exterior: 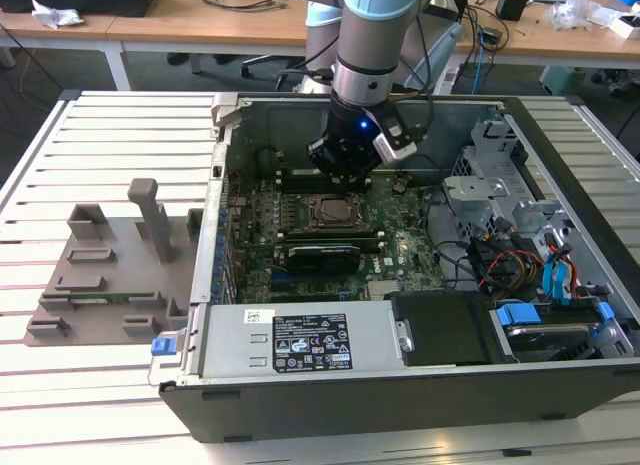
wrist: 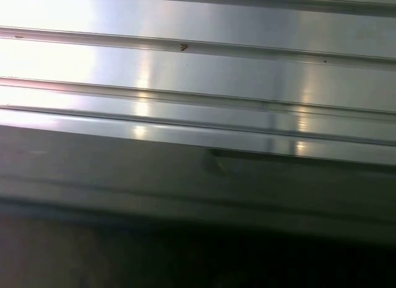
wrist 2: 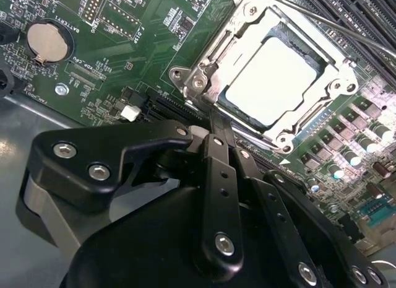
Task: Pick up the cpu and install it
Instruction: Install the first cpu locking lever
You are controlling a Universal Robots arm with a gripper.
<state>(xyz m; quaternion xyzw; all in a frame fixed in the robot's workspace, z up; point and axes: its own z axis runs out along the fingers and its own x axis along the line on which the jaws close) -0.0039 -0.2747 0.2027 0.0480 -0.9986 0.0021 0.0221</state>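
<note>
1 cpu (wrist 2: 272, 83) lies in 1 socket frame (wrist 2: 204, 71); the tool (wrist 2: 213, 124), seemingly closed, holds nothing.

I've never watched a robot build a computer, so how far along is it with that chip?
The cpu already lies inside the metal socket frame on the motherboard, so the placing looks done. The gripper sits just beside the socket with nothing visible between its closed fingers. Whether the frame is latched cannot be told.

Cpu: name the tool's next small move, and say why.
Probably raise the tool straight up and away: the cpu already lies flat inside the socket frame, and the tool hangs above it, apart from it.
</note>
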